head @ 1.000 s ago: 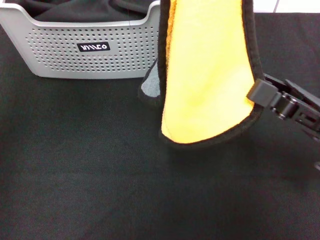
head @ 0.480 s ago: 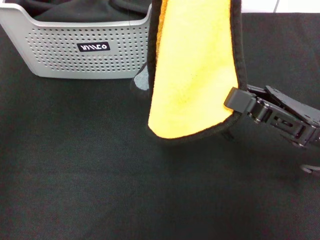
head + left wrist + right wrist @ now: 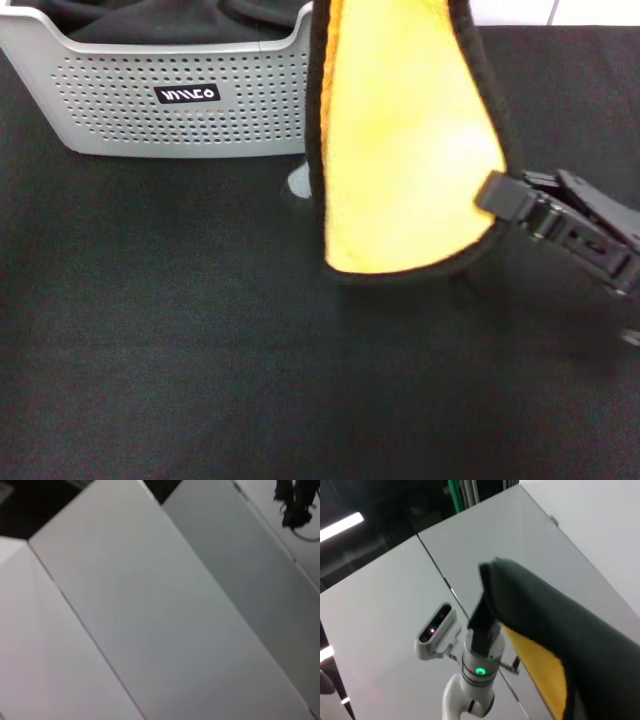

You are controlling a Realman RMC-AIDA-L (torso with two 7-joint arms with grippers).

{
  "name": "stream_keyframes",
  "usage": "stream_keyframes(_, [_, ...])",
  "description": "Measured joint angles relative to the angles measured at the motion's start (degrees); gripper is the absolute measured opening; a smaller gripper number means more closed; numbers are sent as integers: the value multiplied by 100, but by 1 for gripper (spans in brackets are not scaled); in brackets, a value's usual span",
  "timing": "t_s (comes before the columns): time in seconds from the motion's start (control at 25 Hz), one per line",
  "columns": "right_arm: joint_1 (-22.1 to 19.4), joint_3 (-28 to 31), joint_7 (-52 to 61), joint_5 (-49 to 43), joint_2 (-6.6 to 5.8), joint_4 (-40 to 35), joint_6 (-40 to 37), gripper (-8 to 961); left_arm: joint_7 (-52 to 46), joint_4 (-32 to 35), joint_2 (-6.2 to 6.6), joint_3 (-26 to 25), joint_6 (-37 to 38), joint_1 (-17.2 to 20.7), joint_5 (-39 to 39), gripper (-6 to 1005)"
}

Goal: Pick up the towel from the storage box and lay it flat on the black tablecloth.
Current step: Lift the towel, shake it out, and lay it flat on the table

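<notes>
The towel (image 3: 410, 140) hangs upright in the head view, yellow face toward me, black trim around it, its top running out of frame. A bit of its grey face (image 3: 298, 182) peeks out at the lower left. My right gripper (image 3: 497, 193) comes in from the right and is shut on the towel's lower right edge. The towel's bottom hangs just above the black tablecloth (image 3: 200, 350). The storage box (image 3: 130, 125) stands at the back left. In the right wrist view the towel (image 3: 540, 665) drapes close by, dark with a yellow strip. My left gripper is out of the head view.
A dark cloth (image 3: 160, 18) lies bundled inside the storage box. The right wrist view looks up at my left arm against white panels. The left wrist view shows mostly white panels (image 3: 150, 610).
The towel's lower end and my right gripper swung left half a second ago, then came partway back to the right. The storage box has not moved.
</notes>
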Motion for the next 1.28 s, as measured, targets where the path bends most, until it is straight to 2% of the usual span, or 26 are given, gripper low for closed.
stream_keyframes(0.2, [-280,244,-28,26,-159,5,-321,12,-133,-2,8,-56,12,145,418,14])
stream_keyframes(0.36, [-462,541,-28,29,-354,9,-499,12,-449,-52,45,-163,49,152,1065,14])
stream_keyframes(0.52, [-488,699,-25,29,-557,101,-521,13,-643,-476,174,-228,346,81,1424,14])
stream_keyframes(0.76, [-380,679,66,-24,-918,165,-667,13,-805,-1735,621,-613,1526,-189,1065,14])
stream_keyframes(0.84, [-378,675,107,-99,-1070,-11,-677,13,-809,-2240,836,-778,2132,-264,769,14])
stream_keyframes(0.88, [-377,677,117,-141,-1108,-78,-680,13,-809,-2427,911,-806,2312,-272,657,14])
stream_keyframes(0.96, [-364,699,125,-316,-1247,-326,-681,13,-810,-2926,1151,-802,2701,-283,329,13])
stream_keyframes(1.08, [-336,725,114,-663,-1443,-735,-682,13,-805,-3326,1414,-551,2818,-261,16,13])
stream_keyframes(1.12, [-336,725,114,-663,-1443,-735,-682,13,-799,-3415,1490,-427,2823,-249,-92,13])
stream_keyframes(1.16, [-320,733,114,-873,-1525,-975,-684,14,-793,-3507,1606,-229,2827,-231,-216,13])
stream_keyframes(1.28, [-279,740,133,-1083,-1575,-1217,-686,14,-839,-3579,1862,267,2838,-219,-354,13])
